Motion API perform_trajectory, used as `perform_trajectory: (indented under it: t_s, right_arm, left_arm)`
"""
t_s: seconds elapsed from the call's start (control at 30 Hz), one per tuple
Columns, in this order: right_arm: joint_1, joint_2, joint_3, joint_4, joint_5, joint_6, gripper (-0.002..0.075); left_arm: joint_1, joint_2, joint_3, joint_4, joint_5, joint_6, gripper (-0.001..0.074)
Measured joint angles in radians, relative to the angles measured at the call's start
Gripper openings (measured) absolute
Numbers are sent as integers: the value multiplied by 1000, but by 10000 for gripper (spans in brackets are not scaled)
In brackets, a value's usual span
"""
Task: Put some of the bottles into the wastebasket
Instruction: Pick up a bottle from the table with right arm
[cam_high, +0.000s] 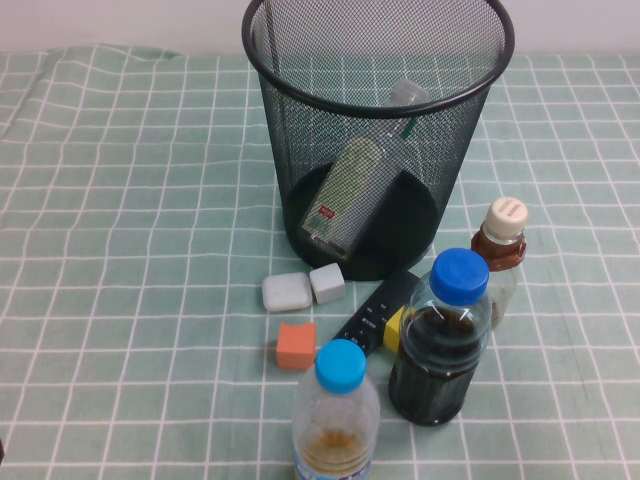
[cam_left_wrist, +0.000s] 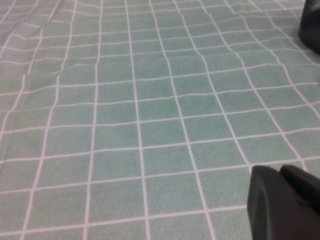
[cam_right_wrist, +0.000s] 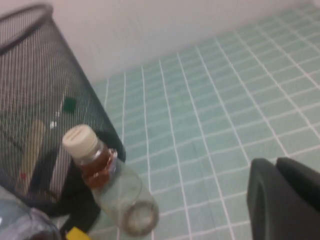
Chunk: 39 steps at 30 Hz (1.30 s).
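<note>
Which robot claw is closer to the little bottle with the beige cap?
Right. The right claw has the beige-capped bottle in its camera view. The left claw sees only checked cloth and a wastebasket edge.

I see a table covered by a green cloth (cam_high: 120, 200) with a white grid. A black mesh wastebasket (cam_high: 378, 130) stands far and centre. Just near it lie two grey blocks (cam_high: 303, 289), an orange cube (cam_high: 296, 345), a black remote (cam_high: 375, 312) and a yellow block (cam_high: 394, 329). Nearer stand two blue-capped bottles (cam_high: 440, 340), and right, a beige-capped bottle (cam_high: 499, 255).
</note>
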Motion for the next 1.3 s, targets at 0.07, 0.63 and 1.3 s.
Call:
perform_trajectory:
  t_s: [0.07, 0.63, 1.3]
  right_arm:
    - [0, 122, -111, -19, 113, -25, -6]
    - [434, 827, -400, -1, -402, -361, -6]
    - [684, 1080, -133, -69, -1105, -262, 526]
  left_arm:
    - [0, 0, 0, 0, 0, 0, 0]
    - [0, 0, 0, 0, 0, 0, 0]
    - [0, 0, 0, 0, 0, 0, 0]
